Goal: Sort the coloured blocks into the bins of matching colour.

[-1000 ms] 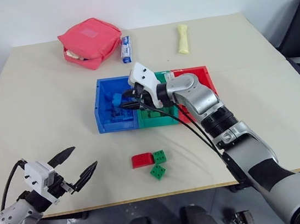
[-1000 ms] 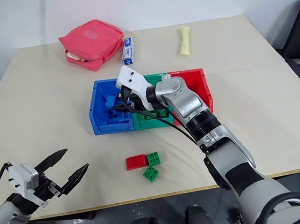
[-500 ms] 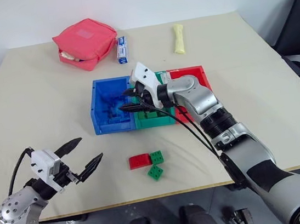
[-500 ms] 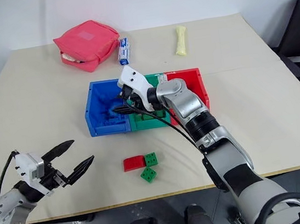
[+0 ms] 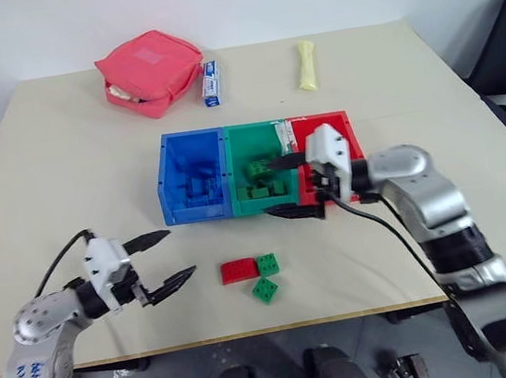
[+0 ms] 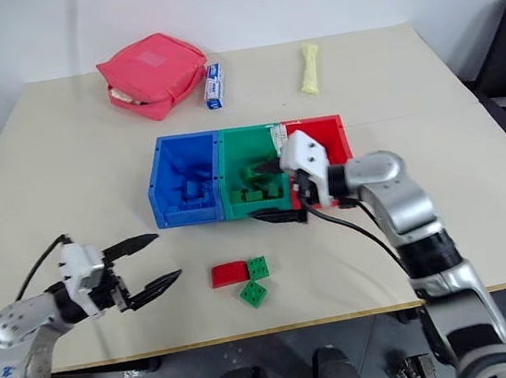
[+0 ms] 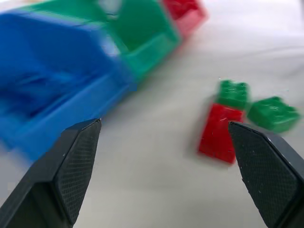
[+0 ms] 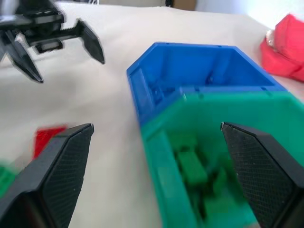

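Three joined open-top bins [image 5: 202, 216] in a row, blue, green, red from left, holding matching bricks. In front on the table: one flat red block [image 5: 240, 271] touching a green block [image 5: 268, 263]; second green block [image 5: 265, 289] just beside

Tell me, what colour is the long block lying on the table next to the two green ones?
Red block, clearest in the left eye view.

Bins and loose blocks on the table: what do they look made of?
Bins: probably moulded hard plastic, semi-glossy; thin rigid walls, even blue, green and red colour, joined in a row. Red block and two green blocks: likely the same kind of hard plastic, with studded tops on the green ones, crisp edges and a slight sheen. Table: smooth matt beige top; material unclear.
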